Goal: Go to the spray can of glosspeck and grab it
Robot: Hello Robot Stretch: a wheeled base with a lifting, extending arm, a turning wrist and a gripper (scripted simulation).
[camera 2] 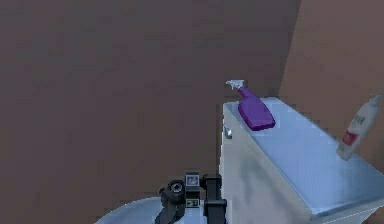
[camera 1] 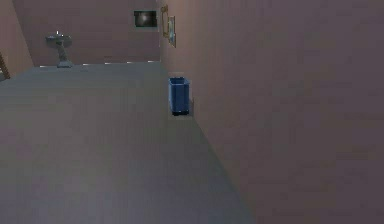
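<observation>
A purple spray bottle (camera 2: pixel 254 108) with a pale trigger head lies on its side on the white toilet tank lid (camera 2: pixel 300 155) in the arm side view. Farther right on the lid a white bottle (camera 2: pixel 361 126) with a red label leans at the picture's edge. My gripper (camera 2: pixel 178 196) shows at the bottom edge, lower and to the left of the tank, with a pale curved toilet rim (camera 2: pixel 130 212) behind it. I cannot tell whether it holds anything.
A brown wall stands close behind the tank. In the forward view a blue bin (camera 1: pixel 178 95) sits against the wall on the right. A pedestal sink (camera 1: pixel 60 46) stands at the far left, and framed pictures (camera 1: pixel 146 18) hang at the back. Open grey floor lies ahead.
</observation>
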